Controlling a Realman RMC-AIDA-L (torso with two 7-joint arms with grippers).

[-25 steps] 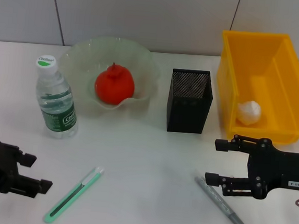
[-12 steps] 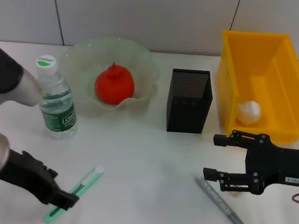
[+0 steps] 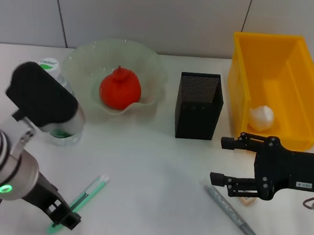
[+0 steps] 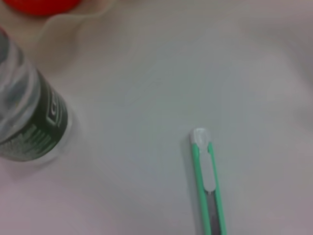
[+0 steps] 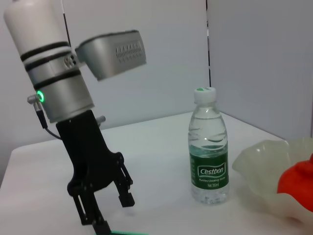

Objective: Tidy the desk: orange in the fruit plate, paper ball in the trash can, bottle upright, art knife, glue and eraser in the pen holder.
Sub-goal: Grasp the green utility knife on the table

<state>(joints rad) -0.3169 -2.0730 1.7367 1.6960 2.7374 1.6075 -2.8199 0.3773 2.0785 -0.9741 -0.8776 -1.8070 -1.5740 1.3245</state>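
Two arms in my head view; left gripper (image 3: 67,215) at 7 o'clock, jaws spread wide, straddling the low end of the green art knife (image 3: 81,201) on the table (image 3: 152,172); right gripper (image 3: 219,160) at 4 o'clock, wide, holding nothing, glue pen (image 3: 232,214) just nearer; farther out, bottle (image 3: 60,133) upright at 10, orange (image 3: 120,89) in fruit plate (image 3: 150,67), pen holder (image 3: 199,106) at 12, paper ball (image 3: 261,117) in trash can (image 3: 278,51) at 2.
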